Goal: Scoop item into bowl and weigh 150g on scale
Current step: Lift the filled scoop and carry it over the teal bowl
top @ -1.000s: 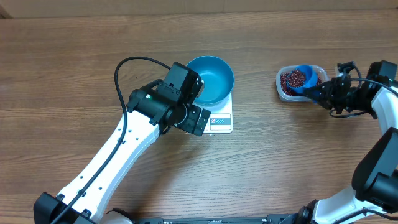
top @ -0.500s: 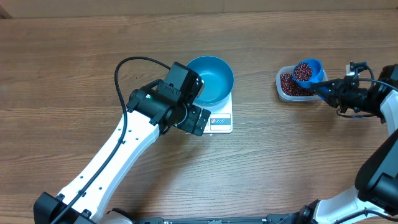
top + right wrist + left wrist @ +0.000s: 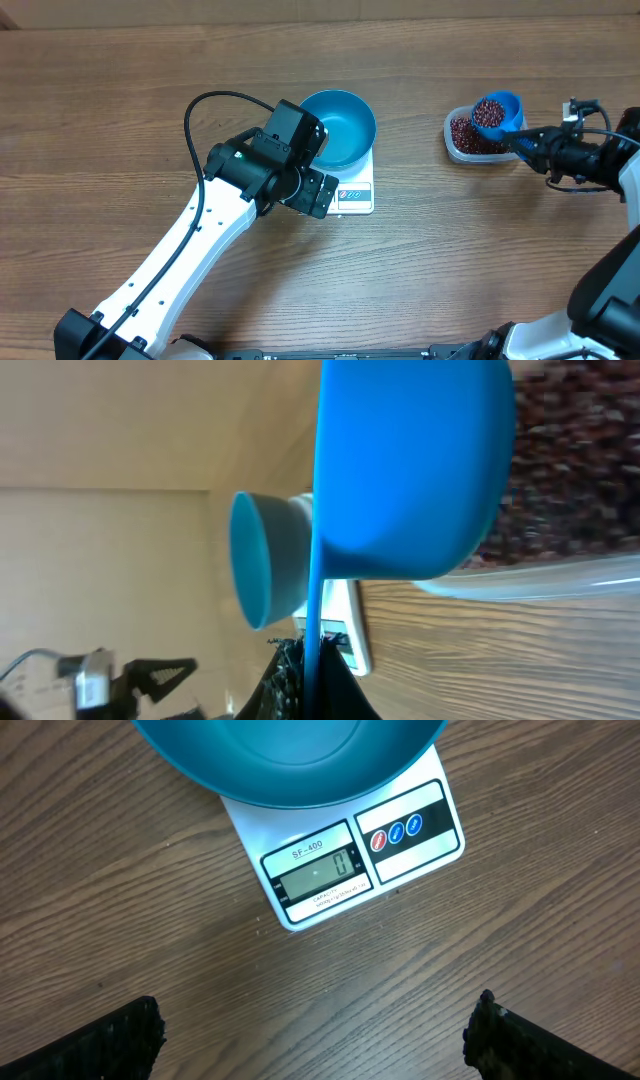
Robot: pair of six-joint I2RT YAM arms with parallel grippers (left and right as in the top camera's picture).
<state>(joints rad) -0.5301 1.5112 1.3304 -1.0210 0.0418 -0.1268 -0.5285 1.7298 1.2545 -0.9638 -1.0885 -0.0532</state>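
Note:
The glossy blue bowl (image 3: 338, 128) sits empty on the white scale (image 3: 357, 193); the display (image 3: 318, 874) reads 0. My left gripper (image 3: 312, 190) hovers open over the table just in front of the scale, its fingers (image 3: 100, 1045) far apart with nothing between them. My right gripper (image 3: 537, 145) is shut on the handle of a small blue scoop (image 3: 495, 112). The scoop is heaped with red-brown beans and hangs just above the clear tub (image 3: 456, 146) of beans (image 3: 465, 130). In the right wrist view the scoop's underside (image 3: 410, 470) fills the top, with the bowl (image 3: 262, 560) beyond it.
The tub stands at the right of the wooden table, a short way right of the scale. My left arm lies diagonally from the front left edge up to the scale. A black cable loops above its wrist (image 3: 215, 100).
The right gripper has lifted the scoop out of the tub, now full of beans, and drawn it slightly right. The left arm, bowl and scale have not moved.

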